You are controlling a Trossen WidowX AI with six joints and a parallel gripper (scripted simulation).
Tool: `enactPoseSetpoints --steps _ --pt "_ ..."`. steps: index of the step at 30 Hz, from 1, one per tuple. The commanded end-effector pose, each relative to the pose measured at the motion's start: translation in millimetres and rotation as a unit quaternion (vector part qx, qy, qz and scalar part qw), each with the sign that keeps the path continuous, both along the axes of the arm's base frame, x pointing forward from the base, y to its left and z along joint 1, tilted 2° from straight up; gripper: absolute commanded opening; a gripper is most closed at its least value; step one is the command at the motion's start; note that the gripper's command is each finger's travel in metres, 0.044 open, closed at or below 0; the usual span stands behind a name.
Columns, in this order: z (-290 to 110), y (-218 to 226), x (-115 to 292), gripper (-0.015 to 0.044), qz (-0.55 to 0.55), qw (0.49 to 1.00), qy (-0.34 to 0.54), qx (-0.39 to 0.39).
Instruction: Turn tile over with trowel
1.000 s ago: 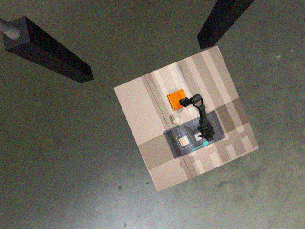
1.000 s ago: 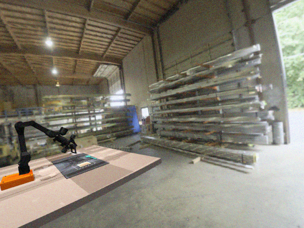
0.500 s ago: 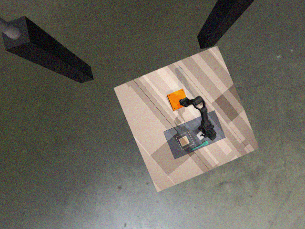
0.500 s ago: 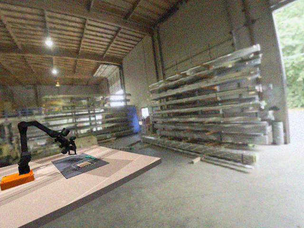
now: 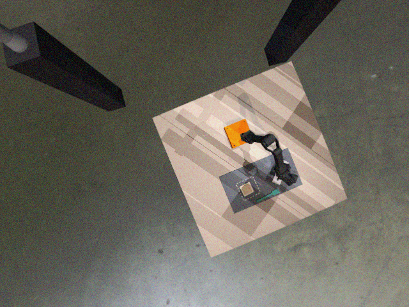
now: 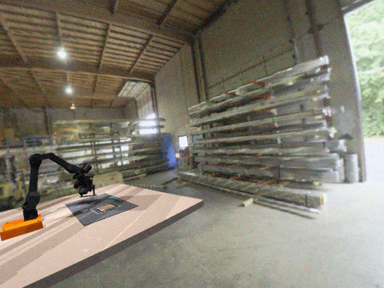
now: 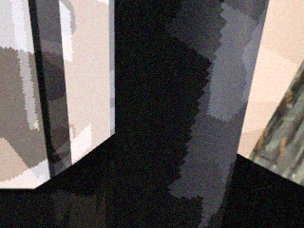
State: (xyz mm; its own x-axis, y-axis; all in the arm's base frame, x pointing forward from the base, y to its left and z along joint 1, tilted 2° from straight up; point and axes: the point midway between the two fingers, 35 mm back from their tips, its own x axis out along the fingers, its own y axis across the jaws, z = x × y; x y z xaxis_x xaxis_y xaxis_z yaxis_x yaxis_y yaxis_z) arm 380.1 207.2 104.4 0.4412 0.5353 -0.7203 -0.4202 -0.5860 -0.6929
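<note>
The tan tile [image 5: 246,190] [image 6: 106,207] lies flat inside the white dashed outline [image 5: 237,188] on the dark grey mat [image 5: 227,185] [image 6: 80,215]. I cannot tell which of its faces is up. The small trowel [image 5: 268,196] [image 6: 115,198] shows as a teal strip lying at the mat's edge, beside the tile and off it. My gripper [image 5: 286,180] [image 6: 86,194] is low over the mat's corner at the trowel's near end, not holding it. The wrist view shows mostly dark fingers close up.
The arm's orange base [image 5: 234,133] [image 6: 20,226] is bolted to the wooden table [image 5: 198,158] [image 6: 93,248] behind the mat. Two dark posts [image 5: 66,75] [image 5: 294,29] stand on the floor beyond the table. Timber racks [image 6: 263,139] line the hall wall.
</note>
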Motion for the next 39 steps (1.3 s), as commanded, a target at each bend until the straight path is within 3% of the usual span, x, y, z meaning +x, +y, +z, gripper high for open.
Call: enactPoseSetpoints --steps 1,20,39 --pt "3 22 -4 0.0 0.076 0.997 -0.006 0.008" --pt "-4 95 -40 0.0 0.362 0.929 -0.03 0.064" --pt "-14 98 -41 0.0 0.37 0.926 -0.032 0.067"
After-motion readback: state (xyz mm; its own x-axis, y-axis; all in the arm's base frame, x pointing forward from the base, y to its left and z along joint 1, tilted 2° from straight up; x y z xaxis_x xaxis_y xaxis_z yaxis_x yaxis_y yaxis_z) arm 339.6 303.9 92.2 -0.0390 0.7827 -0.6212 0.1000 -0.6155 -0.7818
